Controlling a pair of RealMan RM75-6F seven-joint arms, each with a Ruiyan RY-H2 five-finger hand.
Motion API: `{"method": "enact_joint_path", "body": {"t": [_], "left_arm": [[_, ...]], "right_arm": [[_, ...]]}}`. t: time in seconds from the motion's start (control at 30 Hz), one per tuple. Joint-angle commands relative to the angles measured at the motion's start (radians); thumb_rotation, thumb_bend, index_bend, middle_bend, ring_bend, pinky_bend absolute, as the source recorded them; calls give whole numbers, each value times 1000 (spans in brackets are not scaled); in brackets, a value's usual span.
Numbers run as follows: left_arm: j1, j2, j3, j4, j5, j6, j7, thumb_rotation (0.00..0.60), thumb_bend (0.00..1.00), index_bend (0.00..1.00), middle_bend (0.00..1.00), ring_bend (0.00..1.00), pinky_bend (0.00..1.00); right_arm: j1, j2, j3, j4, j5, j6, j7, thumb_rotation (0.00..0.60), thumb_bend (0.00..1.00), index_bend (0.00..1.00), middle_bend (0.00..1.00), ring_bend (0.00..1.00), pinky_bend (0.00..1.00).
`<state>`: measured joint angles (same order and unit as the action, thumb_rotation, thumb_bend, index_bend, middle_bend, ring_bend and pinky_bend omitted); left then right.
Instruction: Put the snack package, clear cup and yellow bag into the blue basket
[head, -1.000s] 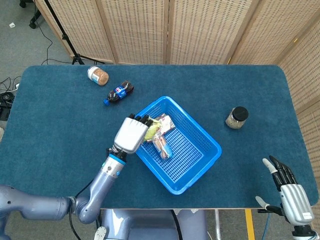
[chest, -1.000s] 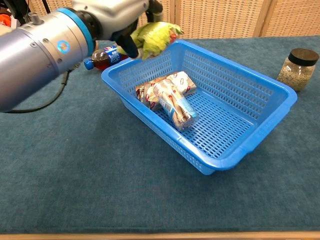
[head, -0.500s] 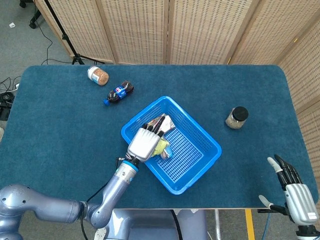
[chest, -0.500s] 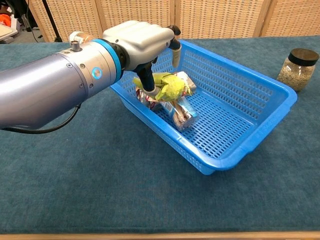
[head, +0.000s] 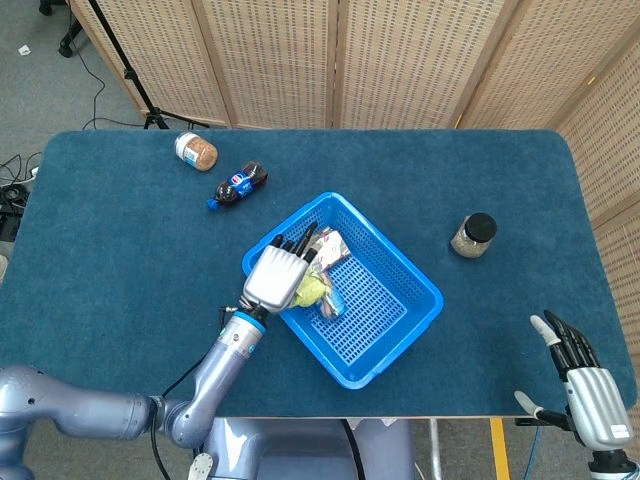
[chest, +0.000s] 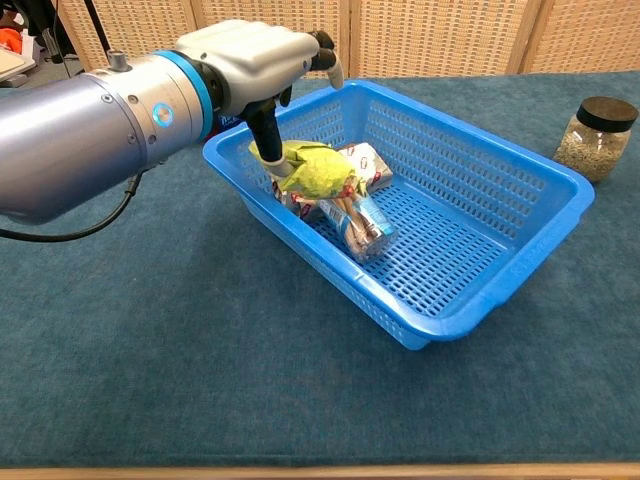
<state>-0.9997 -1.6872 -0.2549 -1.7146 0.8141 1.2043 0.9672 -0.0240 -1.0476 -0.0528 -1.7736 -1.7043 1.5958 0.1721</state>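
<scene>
The blue basket (head: 424, 287) (chest: 482, 136) stands mid-table. Inside, at its left end, lie the snack package (head: 331, 245) (chest: 367, 163) and the clear cup (head: 331, 303) (chest: 361, 223). The yellow bag (head: 312, 288) (chest: 312, 172) rests on top of them. My left hand (head: 272, 278) (chest: 250, 60) hovers over the basket's left corner with its fingers spread; only the thumb reaches down to the bag's edge. My right hand (head: 585, 378) is at the table's near right edge, its fingers apart and holding nothing. The chest view does not show it.
A dark-lidded jar (head: 473, 235) (chest: 592, 137) stands right of the basket. A cola bottle (head: 238, 185) lies at the back left, with a white-lidded jar (head: 196, 151) beyond it. Folding screens stand behind the table.
My left hand carried the yellow bag over the rim and down into the basket. It has since let go and drawn back up to the left, leaving the bag on the other items.
</scene>
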Motion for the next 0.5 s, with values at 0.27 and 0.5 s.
{"method": "enact_joint_path", "body": {"t": [0.27,0.5], "left_arm": [[8,72,-53,-20,-45,-37,-99,600,3,44,0,345,216],[8,120,-65,-38,-31,-36,-131,600,0,40,0,345,202]], "right_arm": [[0,-3,-1,-2,-5,-2,-11,600,206,0,0,0,64],[0,-5,-1,-1,-5,-2,-11,600,206,0,0,0,64]]}}
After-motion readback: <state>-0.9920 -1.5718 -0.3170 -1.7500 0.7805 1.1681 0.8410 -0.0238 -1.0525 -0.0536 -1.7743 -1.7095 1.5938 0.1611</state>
